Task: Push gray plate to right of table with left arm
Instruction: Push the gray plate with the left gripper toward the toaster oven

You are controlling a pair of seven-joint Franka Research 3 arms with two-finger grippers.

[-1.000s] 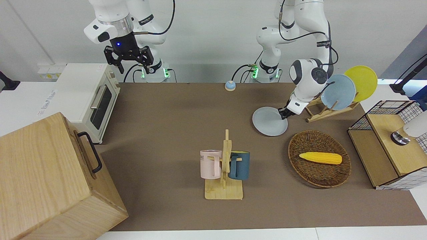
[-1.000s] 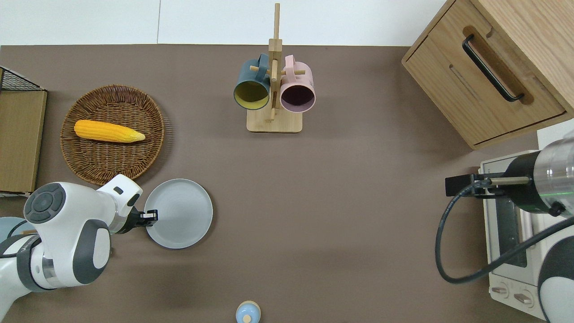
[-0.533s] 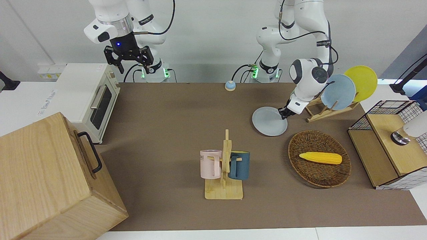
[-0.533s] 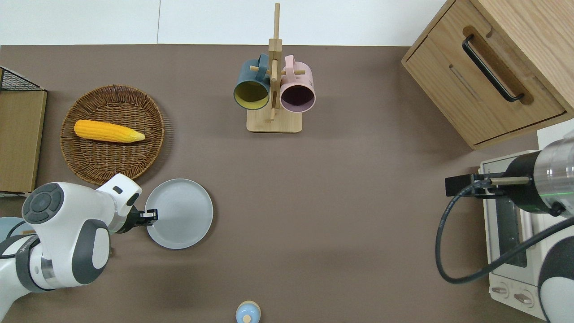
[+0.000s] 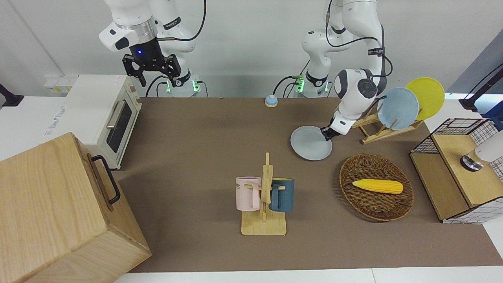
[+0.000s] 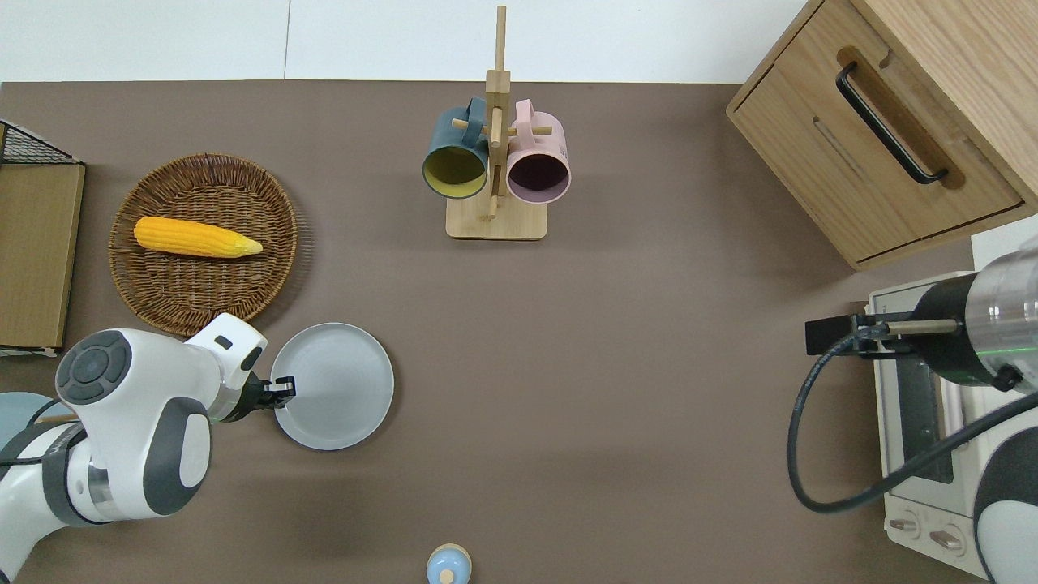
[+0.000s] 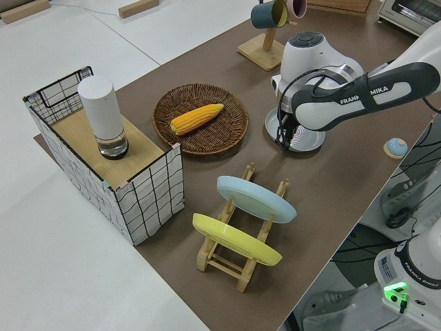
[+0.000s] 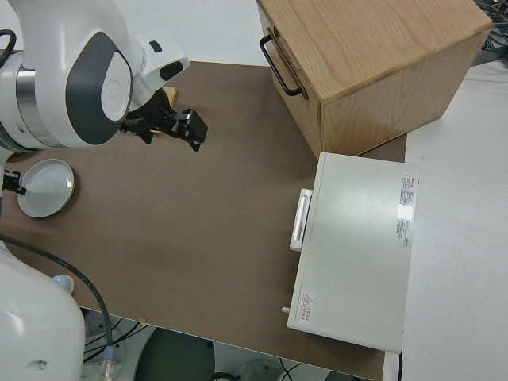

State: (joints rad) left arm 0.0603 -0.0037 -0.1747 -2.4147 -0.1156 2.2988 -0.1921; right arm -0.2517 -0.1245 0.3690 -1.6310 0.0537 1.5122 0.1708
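— Where do we see the left end effector?
— Down at the gray plate, touching its rim; its fingers are shut on it.
— And the plate?
— Flat on the worktop, just beside the wicker basket, nearer the robots. The right arm is parked.

Left arm low, outstretched; right arm parked.

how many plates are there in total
3. The gray plate lies flat on the table, with the left gripper at its rim. The light-blue plate and yellow plate stand in the wooden rack at the left arm's end. None looks hidden.
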